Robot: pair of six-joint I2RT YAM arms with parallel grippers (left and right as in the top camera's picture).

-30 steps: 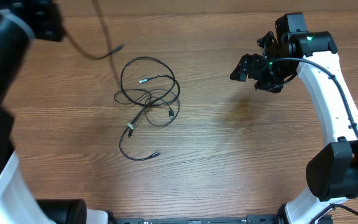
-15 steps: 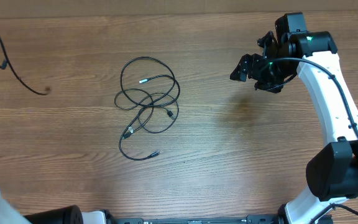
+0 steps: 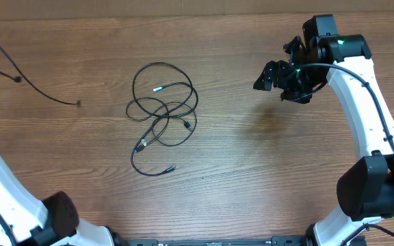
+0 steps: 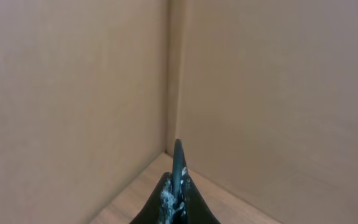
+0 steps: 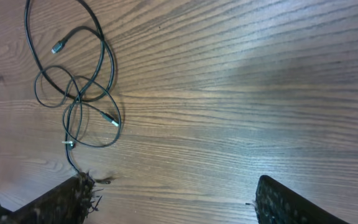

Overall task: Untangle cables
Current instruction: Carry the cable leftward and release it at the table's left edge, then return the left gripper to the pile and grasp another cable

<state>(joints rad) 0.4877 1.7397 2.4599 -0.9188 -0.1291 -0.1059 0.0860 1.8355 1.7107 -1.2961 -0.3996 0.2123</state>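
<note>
1. Table [image 3: 252, 171]: brown wood-grain surface beneath both arms.

2. Right arm [image 3: 361, 102]: white links with black joints. The right gripper [image 5: 173, 183] stands wide apart. Bare wood shows between its fingers [image 5: 73, 199] and nothing is gripped.

3. Left arm [image 3: 5, 191]: white links and a black joint show in the overhead view. In the left wrist view, the left gripper [image 4: 178, 180] is pressed fully together and points at a corner of tan walls [image 4: 73, 93]. The loose cord is pinched between its tips.

4. Cables [image 3: 163, 113]: thin black cords in several overlapping loops, crossing in a loose knot near the middle.
   - Position: flat on the table, ahead of the right gripper's finger on the frame's left in the wrist view, and well apart from the gripper in the overhead view. No strand lies between the fingers.
   - Ends: a silvery plug [image 3: 158, 88] inside the upper loop, a dark plug [image 3: 187, 125], a pale connector [image 3: 142, 143] and a small tip [image 3: 172, 168] on the lowest tail.

5. Loose cord [image 3: 46, 96]: thin and black, separate from the tangle, on its far side from the right gripper. It runs off the frame edge.
</note>
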